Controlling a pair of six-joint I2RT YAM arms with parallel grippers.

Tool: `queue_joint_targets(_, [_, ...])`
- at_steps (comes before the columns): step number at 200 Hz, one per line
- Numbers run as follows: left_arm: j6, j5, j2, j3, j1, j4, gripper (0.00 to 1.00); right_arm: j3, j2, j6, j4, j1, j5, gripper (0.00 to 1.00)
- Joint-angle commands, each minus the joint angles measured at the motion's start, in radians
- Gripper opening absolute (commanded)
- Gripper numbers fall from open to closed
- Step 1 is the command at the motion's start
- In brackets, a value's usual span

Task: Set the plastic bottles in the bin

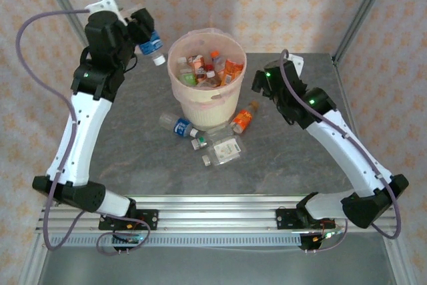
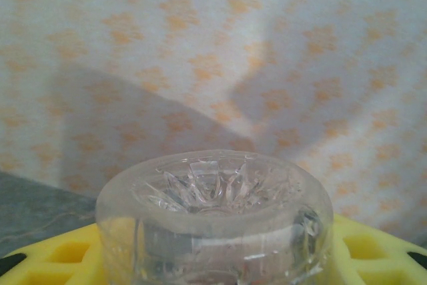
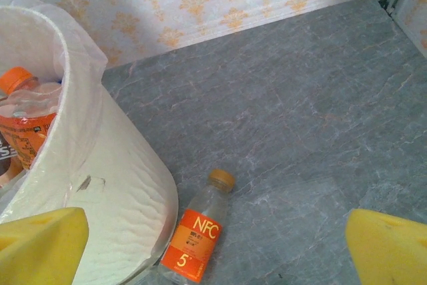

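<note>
**Top external view.**
- Left pincer (image 1: 145, 35) – clamped on one blue-label bottle (image 1: 151, 45), white cap pointing down toward the bin. It is lifted off the bench (image 1: 133, 155), at 10 o'clock of the bin (image 1: 200, 106) and just outside its rim.
- Bin – mid-bench, pink liner folded over the lip, already well stocked with bottles.
- Loose stock on the bench: a second blue-label bottle (image 1: 179, 125) at 7 o'clock of the bin, clear bottles (image 1: 223, 149) at 6 o'clock, and an orange-label bottle (image 1: 245, 118) at 5 o'clock against the bin's foot.
- Right pincer (image 1: 258, 85) – at 3 o'clock of the bin, carrying nothing.

**Left wrist view.**
- The held bottle's clear ribbed base faces the lens, seated between the yellow pads (image 2: 57, 258). The grip looks square on the body.

**Right wrist view.**
- Yellow fingertips (image 3: 40, 245) stand wide apart with nothing between them. The orange-label bottle lies at 12 o'clock ahead of them, touching the bin wall.

**Handling note, step in hand – drop the held bottle in.**
- Carry it toward 4 o'clock until the whole bottle sits over the mouth, clear of rim and liner.
- Part the pads only then, and low, since the contents are heaped and a high drop could bounce out.
- Keep the right arm parked meanwhile.
</note>
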Motion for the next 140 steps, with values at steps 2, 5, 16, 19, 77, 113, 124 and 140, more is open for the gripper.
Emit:
queue_joint_targets(2, [0.081, 0.095, 0.084, 0.119, -0.045, -0.066, 0.51, -0.02, -0.043, 0.019, 0.014, 0.006, 0.051, 0.99])
queue_joint_targets(5, [0.087, 0.101, 0.095, 0.132, -0.05, -0.073, 0.51, -0.021, -0.044, 0.019, 0.013, 0.006, 0.051, 0.99])
queue_joint_targets(16, [0.112, 0.122, 0.136, 0.185, -0.069, -0.101, 0.51, -0.026, -0.048, 0.021, 0.013, 0.006, 0.052, 0.99])
queue_joint_targets(19, [0.119, 0.128, 0.147, 0.2, -0.074, -0.108, 0.51, -0.028, -0.049, 0.02, 0.013, 0.006, 0.053, 0.99])
queue_joint_targets(77, [0.25, 0.178, 0.361, 0.397, -0.151, -0.214, 0.51, -0.043, -0.057, 0.031, 0.011, 0.006, 0.065, 0.99])
queue_joint_targets(113, [0.311, 0.158, 0.49, 0.514, -0.189, -0.292, 0.51, -0.047, -0.058, 0.034, 0.003, 0.006, 0.071, 0.99])
queue_joint_targets(124, [0.323, 0.151, 0.518, 0.541, -0.194, -0.315, 0.51, -0.047, -0.06, 0.035, 0.0, 0.006, 0.076, 0.99])
queue_joint_targets(140, [0.341, 0.143, 0.548, 0.56, -0.199, -0.334, 0.51, -0.048, -0.062, 0.035, -0.002, 0.006, 0.082, 0.99])
